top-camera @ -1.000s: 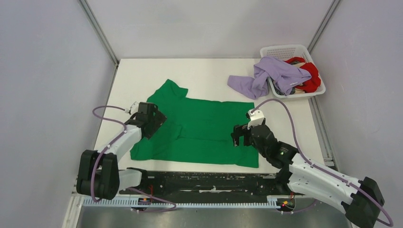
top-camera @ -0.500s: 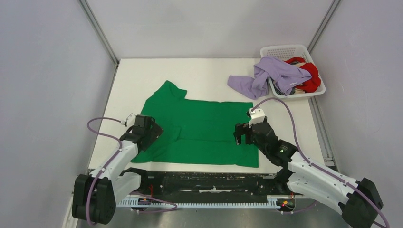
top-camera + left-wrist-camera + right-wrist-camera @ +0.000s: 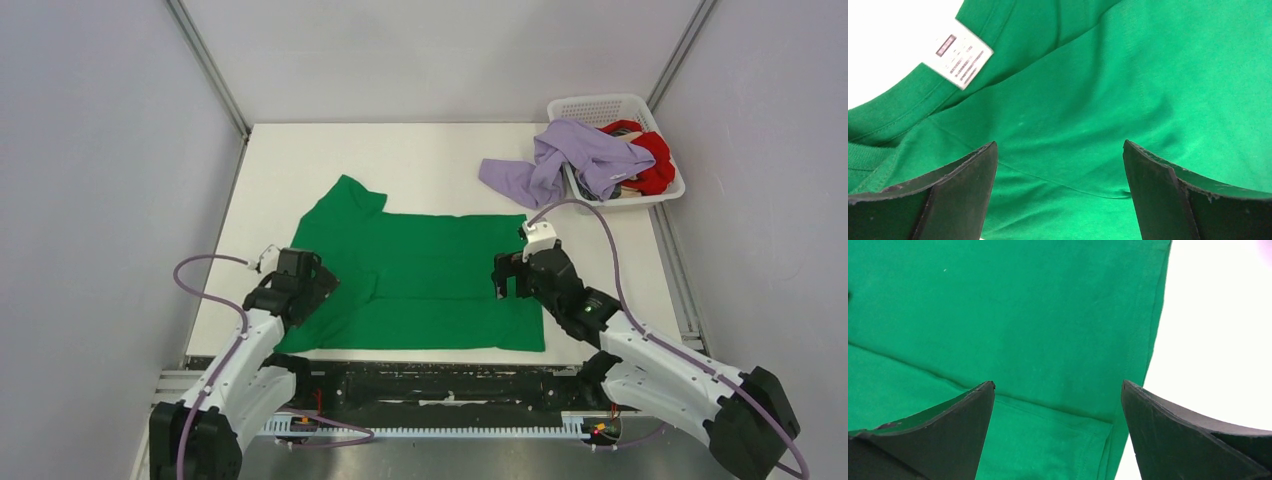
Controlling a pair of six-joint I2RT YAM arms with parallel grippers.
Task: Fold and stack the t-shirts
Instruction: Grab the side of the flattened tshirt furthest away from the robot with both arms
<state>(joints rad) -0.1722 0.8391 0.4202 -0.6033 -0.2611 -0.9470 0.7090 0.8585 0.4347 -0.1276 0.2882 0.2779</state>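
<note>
**On the table [image 3: 420, 160], two released pincers are poised over a spread green t-shirt [image 3: 430, 270]**

The green t-shirt is lying flat in the middle of the table, with its collar end to the left and its hem to the right. One sleeve is sticking out at its far left corner. A fold line is running across the cloth from left to right.

The left pincer [image 3: 305, 290] is sitting at the green t-shirt's left end, over the collar. Its jaws are standing wide apart and gripping nothing. In the left wrist view, a white label [image 3: 959, 55] is showing inside the neckline just beyond the fingers.

The right pincer [image 3: 505, 280] is sitting at the green t-shirt's right end, just inside the hem. Its jaws are also standing wide apart and gripping nothing. In the right wrist view, the hem edge and bare table are showing between the fingers. It is held clear of the cloth; whether the left pincer is touching the cloth cannot be told.

Beyond the green t-shirt's far right corner, a lavender t-shirt [image 3: 570, 155] is hanging over the rim of a white basket [image 3: 590, 103], partly on the table. A red t-shirt [image 3: 655, 160] is lying crumpled inside that basket, farther right.
</note>
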